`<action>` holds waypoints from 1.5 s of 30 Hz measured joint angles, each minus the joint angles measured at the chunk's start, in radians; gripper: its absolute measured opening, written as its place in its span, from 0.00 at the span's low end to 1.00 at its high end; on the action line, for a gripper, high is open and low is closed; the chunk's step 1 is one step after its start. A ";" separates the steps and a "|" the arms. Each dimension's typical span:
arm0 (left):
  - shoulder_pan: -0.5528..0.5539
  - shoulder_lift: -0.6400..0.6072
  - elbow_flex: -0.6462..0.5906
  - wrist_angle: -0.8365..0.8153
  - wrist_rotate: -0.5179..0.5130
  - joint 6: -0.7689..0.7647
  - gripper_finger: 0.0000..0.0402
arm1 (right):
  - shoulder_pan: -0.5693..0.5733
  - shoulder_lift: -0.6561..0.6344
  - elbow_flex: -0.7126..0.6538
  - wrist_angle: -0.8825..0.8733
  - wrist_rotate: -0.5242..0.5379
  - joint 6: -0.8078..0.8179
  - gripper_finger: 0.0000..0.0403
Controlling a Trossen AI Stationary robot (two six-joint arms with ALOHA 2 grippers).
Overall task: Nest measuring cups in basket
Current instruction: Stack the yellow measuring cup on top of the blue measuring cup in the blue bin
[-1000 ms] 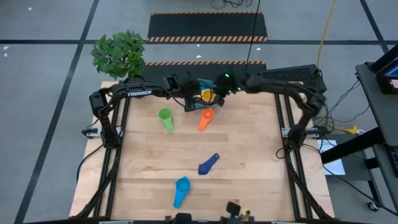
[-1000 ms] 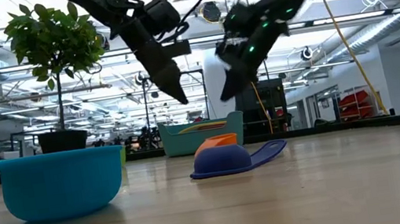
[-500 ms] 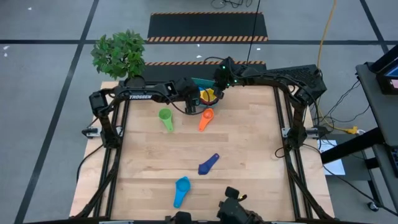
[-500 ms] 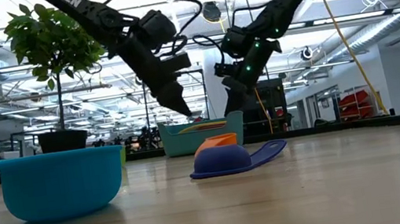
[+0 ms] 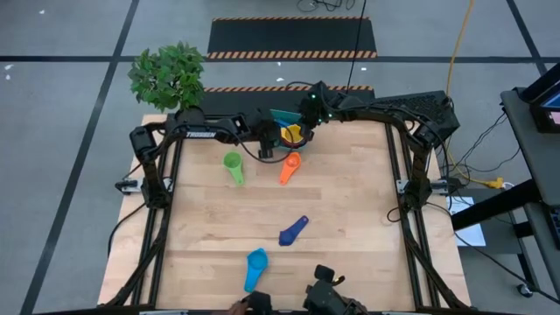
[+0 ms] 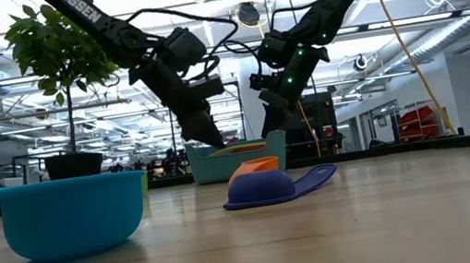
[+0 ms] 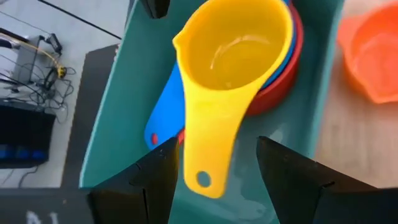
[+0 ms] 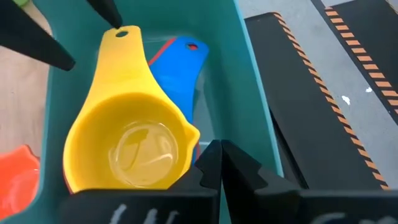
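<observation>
The teal basket (image 5: 282,119) stands at the table's far middle. In it a yellow measuring cup (image 7: 233,46) is nested on a blue cup (image 7: 163,115) and a red cup (image 7: 283,87). My left gripper (image 7: 216,142) hovers open above the basket's left end. Its fingers stand on either side of the yellow cup's handle (image 7: 208,149) without touching it. My right gripper (image 8: 214,146) is shut over the basket's right end, close beside the yellow cup's rim. Green (image 5: 233,164), orange (image 5: 290,166), dark blue (image 5: 294,230) and light blue (image 5: 255,265) cups lie on the table.
A potted plant (image 5: 169,76) stands at the far left corner. In the low view the light blue cup (image 6: 73,214) is closest, with the dark blue cup (image 6: 271,185) and the orange cup (image 6: 252,166) before the basket (image 6: 237,157). A dark device (image 5: 328,297) sits at the near edge.
My left gripper has sunk toward the basket and rolled a little, coming down over the yellow cup's handle. My right gripper has drawn a little toward the table's far edge, off the yellow cup. The cups have stayed where they were.
</observation>
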State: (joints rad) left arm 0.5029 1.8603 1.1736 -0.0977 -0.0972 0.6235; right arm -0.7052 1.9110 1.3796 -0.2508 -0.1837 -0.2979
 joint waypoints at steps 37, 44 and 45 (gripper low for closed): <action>0.058 0.045 -0.001 0.103 0.046 0.125 0.54 | 0.059 0.074 -0.001 0.062 -0.060 -0.160 0.00; 0.058 0.040 0.000 0.113 -0.074 0.179 0.54 | 0.060 0.074 -0.001 0.053 -0.064 -0.168 0.00; 0.058 0.039 0.001 0.118 -0.086 0.192 0.54 | 0.060 0.074 -0.001 0.053 -0.064 -0.173 0.00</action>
State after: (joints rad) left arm 0.5610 1.8989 1.1742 0.0198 -0.1833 0.8152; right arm -0.6456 1.9850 1.3788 -0.1976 -0.2474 -0.4714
